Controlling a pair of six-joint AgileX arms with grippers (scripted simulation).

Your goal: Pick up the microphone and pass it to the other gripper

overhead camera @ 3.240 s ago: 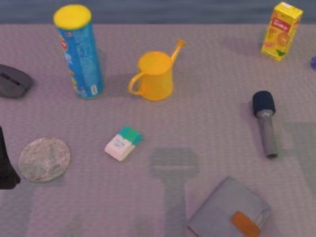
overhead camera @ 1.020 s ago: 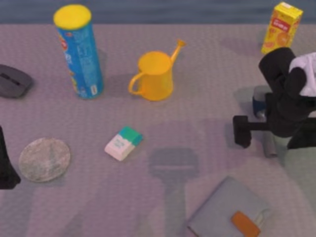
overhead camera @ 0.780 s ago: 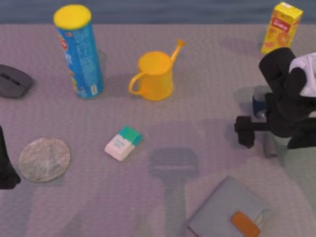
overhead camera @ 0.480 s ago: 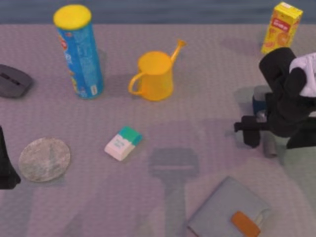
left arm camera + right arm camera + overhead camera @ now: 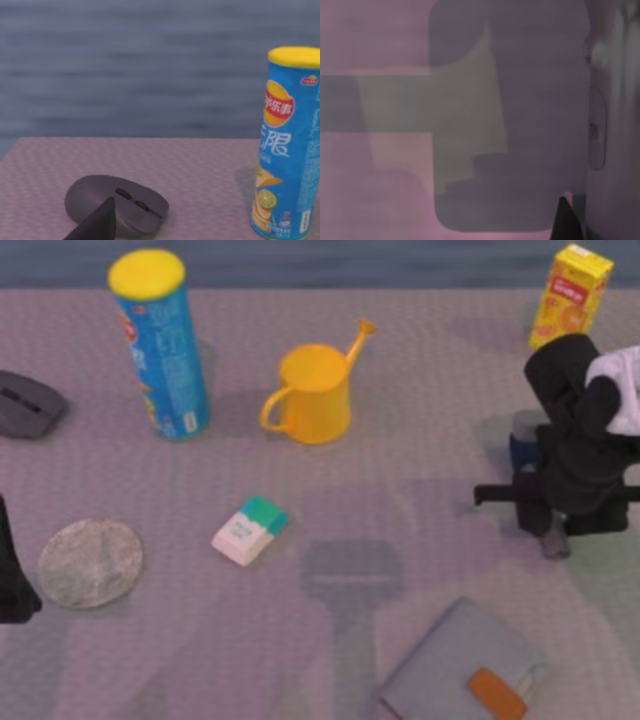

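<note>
Because the microphone (image 5: 528, 452) lies flat on the right side of the table (image 5: 420, 440), the right gripper (image 5: 556, 508) sits low right over its grey handle so it can grab there. Most of the handle is hidden under the gripper, so I cannot tell if the fingers are closed on it. Over at the left edge, the left gripper (image 5: 12, 580) waits for its turn

The chips can (image 5: 160, 345) stands left of the watering can (image 5: 315, 392), the juice carton (image 5: 570, 300) far right, the wallet (image 5: 465, 665) in front
</note>
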